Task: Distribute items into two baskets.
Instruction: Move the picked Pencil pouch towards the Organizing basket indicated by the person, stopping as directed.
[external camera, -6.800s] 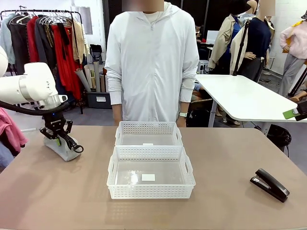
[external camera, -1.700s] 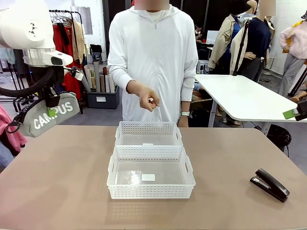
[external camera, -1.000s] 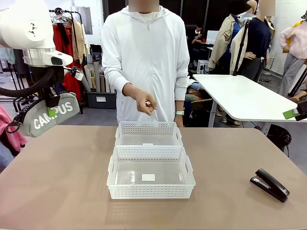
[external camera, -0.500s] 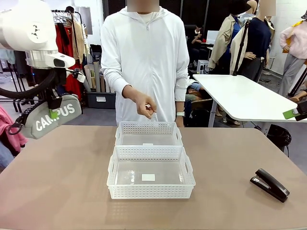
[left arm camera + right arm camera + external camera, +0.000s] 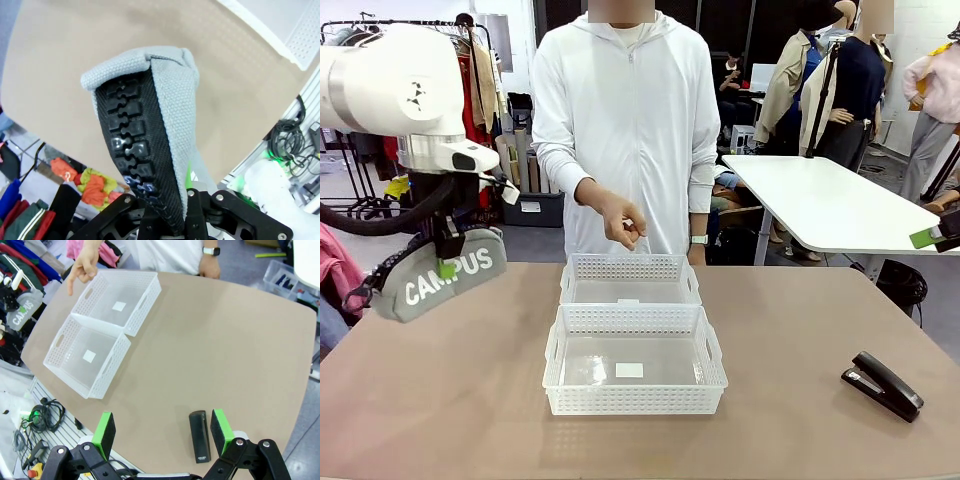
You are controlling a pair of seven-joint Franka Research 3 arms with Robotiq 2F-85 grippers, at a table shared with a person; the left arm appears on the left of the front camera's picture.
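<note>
I'm watching my left gripper (image 5: 446,266) clenching the one grey CAMPUS pouch (image 5: 430,280), black-zipped, above the table (image 5: 800,320), left side. Two white lattice baskets (image 5: 635,398) are sitting centre, one black stapler (image 5: 882,385) right; right gripper (image 5: 162,431) is gaping empty.

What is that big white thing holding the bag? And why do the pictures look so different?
That is a robot arm; there are two. One picture looks across the table from between them. The other two come from small cameras on the arms' wrists, so they look tilted. The left gripper, a two-finger claw, is pinched shut on a grey pouch reading CAMPUS, held above the table. The right gripper is open, high over a black stapler lying on the table. In the middle sit a nearer basket and a farther basket, both white. A person's hand points down near the farther one.
</note>
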